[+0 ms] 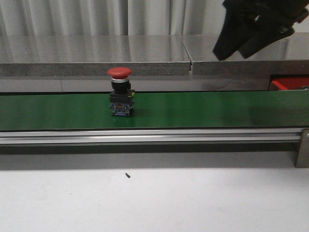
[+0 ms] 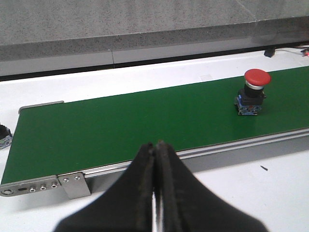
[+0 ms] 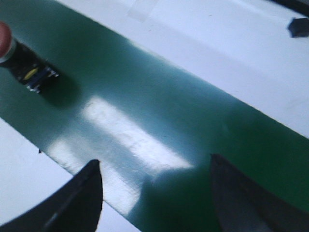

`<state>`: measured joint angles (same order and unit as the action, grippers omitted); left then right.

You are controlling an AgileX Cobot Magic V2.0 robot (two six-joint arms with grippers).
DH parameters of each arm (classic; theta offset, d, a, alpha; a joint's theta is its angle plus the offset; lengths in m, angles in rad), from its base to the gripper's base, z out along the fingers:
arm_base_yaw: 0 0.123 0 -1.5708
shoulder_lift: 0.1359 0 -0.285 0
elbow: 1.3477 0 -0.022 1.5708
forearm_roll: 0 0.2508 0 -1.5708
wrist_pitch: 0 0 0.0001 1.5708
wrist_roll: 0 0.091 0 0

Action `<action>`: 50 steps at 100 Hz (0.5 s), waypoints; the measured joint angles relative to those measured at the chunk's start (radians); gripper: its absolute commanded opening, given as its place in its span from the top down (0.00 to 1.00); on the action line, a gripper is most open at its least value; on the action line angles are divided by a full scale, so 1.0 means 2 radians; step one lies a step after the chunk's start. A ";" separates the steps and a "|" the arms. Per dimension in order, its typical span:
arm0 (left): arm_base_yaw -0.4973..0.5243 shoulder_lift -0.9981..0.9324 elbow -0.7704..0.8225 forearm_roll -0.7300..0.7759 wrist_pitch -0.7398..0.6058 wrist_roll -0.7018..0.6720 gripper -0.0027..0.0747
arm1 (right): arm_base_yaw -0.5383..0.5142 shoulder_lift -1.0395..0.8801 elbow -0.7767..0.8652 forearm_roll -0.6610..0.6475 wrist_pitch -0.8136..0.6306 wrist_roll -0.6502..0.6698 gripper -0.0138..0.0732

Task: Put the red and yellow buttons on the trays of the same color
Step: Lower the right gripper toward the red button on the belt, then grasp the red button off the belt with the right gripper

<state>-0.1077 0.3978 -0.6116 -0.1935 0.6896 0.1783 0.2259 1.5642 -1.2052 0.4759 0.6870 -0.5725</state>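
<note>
A red button [image 1: 120, 92] with a mushroom cap and a black and blue base stands upright on the green belt [image 1: 217, 110]. The left wrist view shows the button [image 2: 253, 90] far ahead on the belt, and the right wrist view shows it [image 3: 25, 65] at the picture's edge. My left gripper [image 2: 155, 146] is shut on nothing, in front of the belt's near rail. Above the belt's right part my right gripper [image 1: 232, 54] [image 3: 155, 162] hangs open and empty, away from the button. A corner of the red tray [image 1: 289, 83] shows behind the belt at far right. No yellow button or yellow tray is in view.
The belt's aluminium rail [image 1: 145, 137] runs along its front, with an end bracket [image 2: 75, 183] near my left gripper. A grey ledge [image 1: 96, 60] stands behind the belt. A dark object [image 2: 4, 136] lies partly seen beside the belt's end. White tabletop [image 1: 154, 203] lies in front.
</note>
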 measured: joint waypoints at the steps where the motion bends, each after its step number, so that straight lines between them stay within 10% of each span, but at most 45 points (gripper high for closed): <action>1: 0.000 0.000 0.000 0.000 0.000 0.000 0.99 | 0.003 0.002 -0.002 -0.002 0.001 0.000 0.29; 50: 0.000 0.000 0.000 0.000 0.000 0.000 0.99 | 0.113 0.111 -0.102 -0.032 0.056 -0.050 0.29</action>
<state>-0.1077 0.3978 -0.6116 -0.1935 0.6896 0.1783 0.4525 1.7865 -1.4088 0.4128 0.7989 -0.6722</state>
